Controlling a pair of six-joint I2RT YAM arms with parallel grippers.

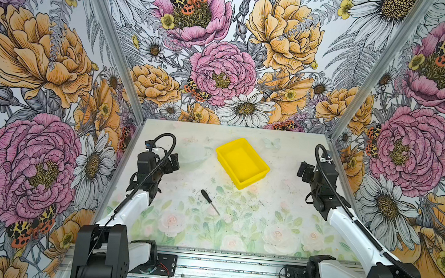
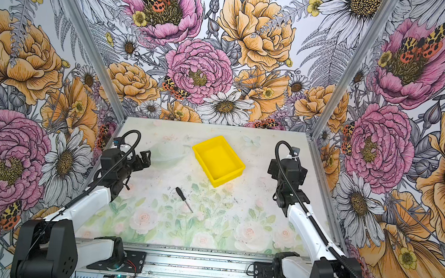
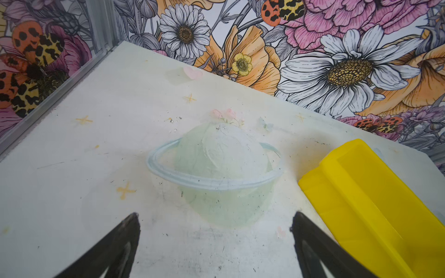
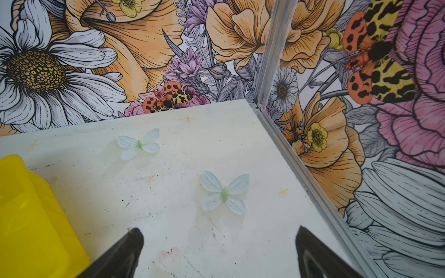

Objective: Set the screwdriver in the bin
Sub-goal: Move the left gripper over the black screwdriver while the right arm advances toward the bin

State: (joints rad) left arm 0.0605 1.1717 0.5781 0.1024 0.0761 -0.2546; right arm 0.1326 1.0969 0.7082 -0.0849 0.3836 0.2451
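Observation:
The screwdriver (image 1: 209, 201) (image 2: 183, 199), black-handled with a thin grey shaft, lies flat on the table mat near the middle, shown in both top views. Behind it and slightly right sits the yellow bin (image 1: 242, 162) (image 2: 218, 160), holding nothing; its edge also shows in the wrist views as the bin (image 3: 375, 204) (image 4: 29, 216). My left gripper (image 1: 173, 162) (image 2: 144, 160) (image 3: 215, 219) hovers at the left, open, nothing between its fingers. Over at the right, my right gripper (image 1: 304, 172) (image 2: 273, 169) (image 4: 219, 234) is open too and holds nothing. Neither wrist view shows the screwdriver.
Floral walls (image 1: 223, 61) close in the table on three sides, with metal corner posts (image 1: 113, 43) at the back. The mat (image 1: 235, 230) carries printed flowers, butterflies and a ringed planet. The arm bases stand on a rail (image 1: 217, 267) along the front edge.

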